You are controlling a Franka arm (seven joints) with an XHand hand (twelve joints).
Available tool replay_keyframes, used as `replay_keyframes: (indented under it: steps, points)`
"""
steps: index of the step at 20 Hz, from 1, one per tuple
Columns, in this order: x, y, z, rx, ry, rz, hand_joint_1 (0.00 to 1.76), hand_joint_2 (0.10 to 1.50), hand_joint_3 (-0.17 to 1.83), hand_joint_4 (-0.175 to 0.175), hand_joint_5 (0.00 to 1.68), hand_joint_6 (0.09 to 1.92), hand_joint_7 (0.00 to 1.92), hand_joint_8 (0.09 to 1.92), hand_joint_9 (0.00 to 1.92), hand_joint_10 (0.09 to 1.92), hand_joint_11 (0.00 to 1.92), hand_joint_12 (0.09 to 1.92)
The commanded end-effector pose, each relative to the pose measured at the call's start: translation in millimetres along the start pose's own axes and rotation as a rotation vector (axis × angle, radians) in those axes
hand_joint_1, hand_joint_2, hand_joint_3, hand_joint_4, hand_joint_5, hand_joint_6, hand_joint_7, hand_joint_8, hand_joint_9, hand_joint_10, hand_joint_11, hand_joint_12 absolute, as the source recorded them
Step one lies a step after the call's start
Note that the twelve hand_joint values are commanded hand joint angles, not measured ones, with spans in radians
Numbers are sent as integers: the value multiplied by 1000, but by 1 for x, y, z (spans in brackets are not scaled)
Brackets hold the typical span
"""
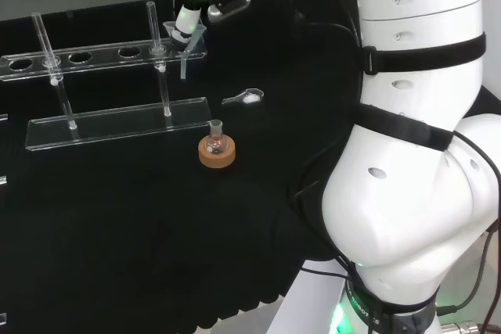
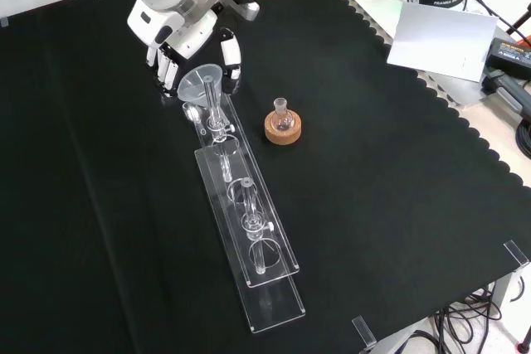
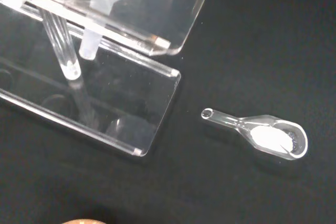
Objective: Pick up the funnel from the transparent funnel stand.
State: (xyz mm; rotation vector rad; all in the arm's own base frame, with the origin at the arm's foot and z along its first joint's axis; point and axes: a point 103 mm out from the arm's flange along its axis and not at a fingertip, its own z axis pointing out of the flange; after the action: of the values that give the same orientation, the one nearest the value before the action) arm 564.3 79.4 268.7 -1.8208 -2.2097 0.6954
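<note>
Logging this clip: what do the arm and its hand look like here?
The arm is glossy white with rounded links, black bands across its joints and black cables alongside; a green light glows at its base. The hand is white and grey with black-and-white fingers, and a green cable runs near the wrist.

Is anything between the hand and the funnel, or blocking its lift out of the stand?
Nothing visible. The hand is already at the funnel, fingers either side of its rim, and the space above the stand is open.
</note>
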Motion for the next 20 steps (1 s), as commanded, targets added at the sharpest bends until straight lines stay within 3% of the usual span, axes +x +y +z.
replay_keyframes:
  steps: [1, 3, 6, 12, 20]
  points:
    - [2, -7, -6, -118, -41, 52, 730, 637, 453, -29, 718, 441, 824, 679, 1024, 428, 653, 1296]
    - [3, -13, -11, -180, -62, 70, 765, 650, 472, -24, 776, 664, 921, 703, 1109, 418, 700, 1266]
    - [6, -22, -23, -231, -87, 74, 809, 654, 504, -22, 836, 775, 993, 739, 1185, 422, 756, 1237]
    - [16, -40, -49, -260, -133, 72, 838, 648, 541, -18, 881, 797, 1027, 766, 1240, 429, 811, 1205]
    - [33, -86, -78, -292, -191, 107, 843, 643, 554, -17, 890, 799, 1032, 774, 1266, 435, 823, 1198]
